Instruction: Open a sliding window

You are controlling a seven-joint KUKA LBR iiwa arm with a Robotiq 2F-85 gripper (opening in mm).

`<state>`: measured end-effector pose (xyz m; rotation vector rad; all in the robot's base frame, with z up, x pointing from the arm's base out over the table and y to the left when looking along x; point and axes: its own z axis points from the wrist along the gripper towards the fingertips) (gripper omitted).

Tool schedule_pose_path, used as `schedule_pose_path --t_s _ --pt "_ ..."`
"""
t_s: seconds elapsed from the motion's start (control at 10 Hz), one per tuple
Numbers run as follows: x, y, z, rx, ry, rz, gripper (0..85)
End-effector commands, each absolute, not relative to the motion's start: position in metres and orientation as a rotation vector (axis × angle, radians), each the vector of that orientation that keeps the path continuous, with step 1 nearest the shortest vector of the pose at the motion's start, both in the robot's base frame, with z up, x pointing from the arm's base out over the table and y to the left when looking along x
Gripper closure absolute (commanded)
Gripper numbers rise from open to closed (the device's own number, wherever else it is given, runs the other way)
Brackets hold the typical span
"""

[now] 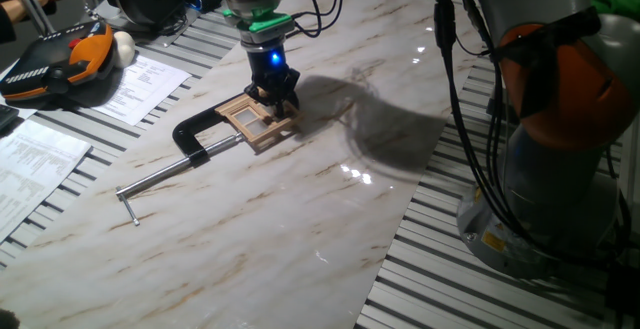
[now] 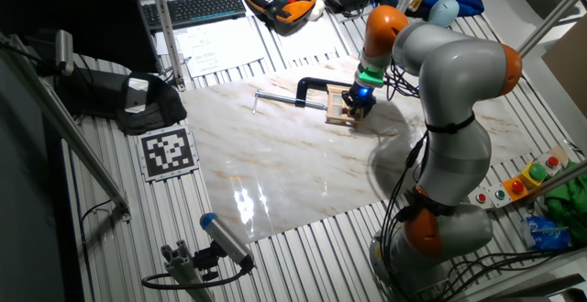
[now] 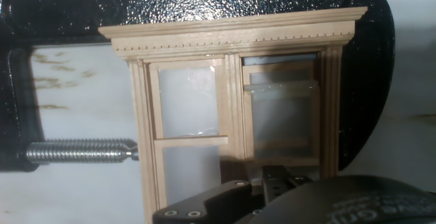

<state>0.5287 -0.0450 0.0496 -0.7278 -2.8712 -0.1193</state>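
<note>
The sliding window [image 3: 235, 108] is a small light tan wooden frame with thin crossbars, lying flat on the marble table and held in a black C-clamp [image 3: 204, 3]. It also shows in one fixed view [image 1: 252, 122] and the other fixed view [image 2: 339, 112]. In the hand view the right sash [image 3: 283, 125] sits a little below the top of its opening. My gripper [image 3: 262, 183] is right over the window's lower right part, with its fingers close together at the sash's bottom rail and nothing between them. The gripper also shows from the side [image 1: 275, 97] [image 2: 359, 100].
The clamp's steel rod [image 1: 170, 176] sticks out to the left across the marble slab [image 1: 300, 219]. An orange teach pendant [image 1: 55, 64] and papers [image 1: 140, 84] lie at the back left. The robot's base [image 1: 560, 139] and cables stand at the right.
</note>
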Motion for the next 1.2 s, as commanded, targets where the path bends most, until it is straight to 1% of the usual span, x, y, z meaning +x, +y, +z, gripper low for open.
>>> schedule_pose_path --t_s 0.0,0.4,1.1 --pt "0.529 -0.0451 0.0493 -0.725 -2.872 -0.119 85.0" --pt "0.5269 -0.0458 0.0518 -0.72 -2.871 -0.116 85.0" --pt "0.5236 -0.0455 0.0457 -0.724 -2.871 -0.133 85.0"
